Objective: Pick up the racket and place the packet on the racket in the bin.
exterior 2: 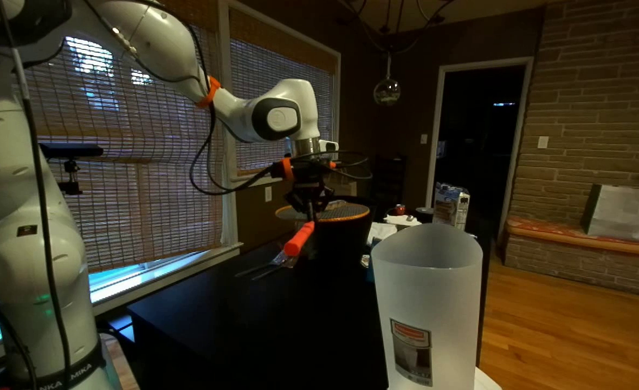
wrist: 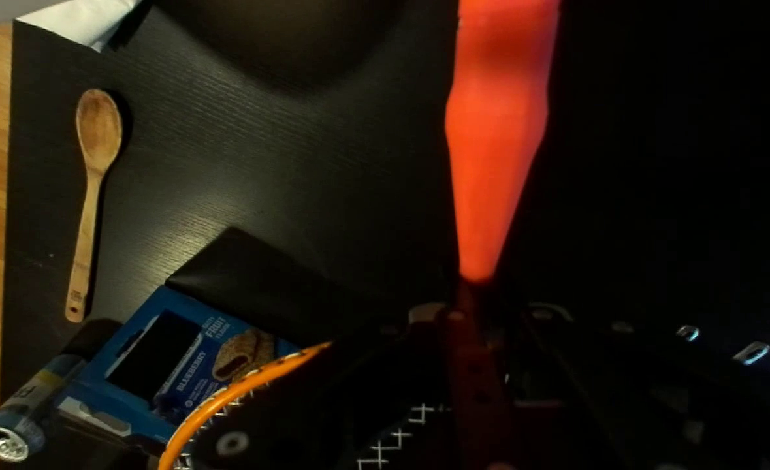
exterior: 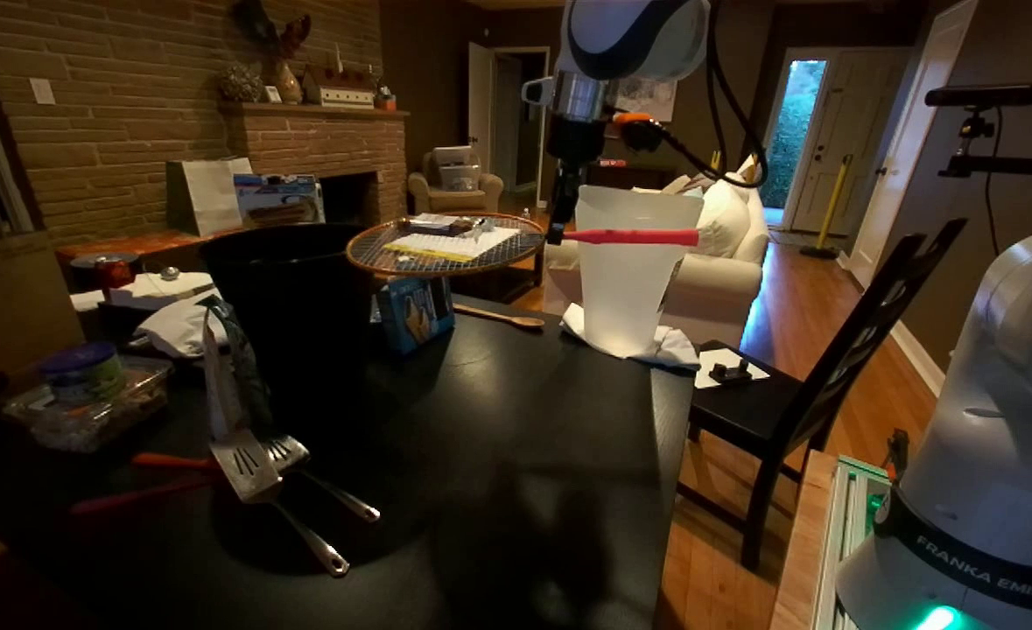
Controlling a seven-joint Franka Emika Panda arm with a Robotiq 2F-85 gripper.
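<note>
The racket point(exterior: 634, 236) is held roughly level above the black table in both exterior views; its red handle point(exterior 2: 300, 238) points away from the bin. My gripper point(exterior: 557, 229) is shut on the racket at the inner end of the handle; it also shows dark in the wrist view point(wrist: 479, 300). On the mesh head lie a white sheet with a yellow edge and a dark wrapper. A small whitish-silver piece there looks like the packet point(exterior: 483, 227). The tall black bin point(exterior: 297, 315) stands beside the head; I cannot tell whether the head overlaps its rim. The bin's inside is hidden.
A tall white tapered container point(exterior: 629, 289) stands near the table edge. A blue box point(exterior: 417, 315) and a wooden spoon point(wrist: 97, 140) lie below the racket's level. Metal spatulas point(exterior: 249, 468) lie before the bin. A can point(wrist: 12, 434) is beside the box.
</note>
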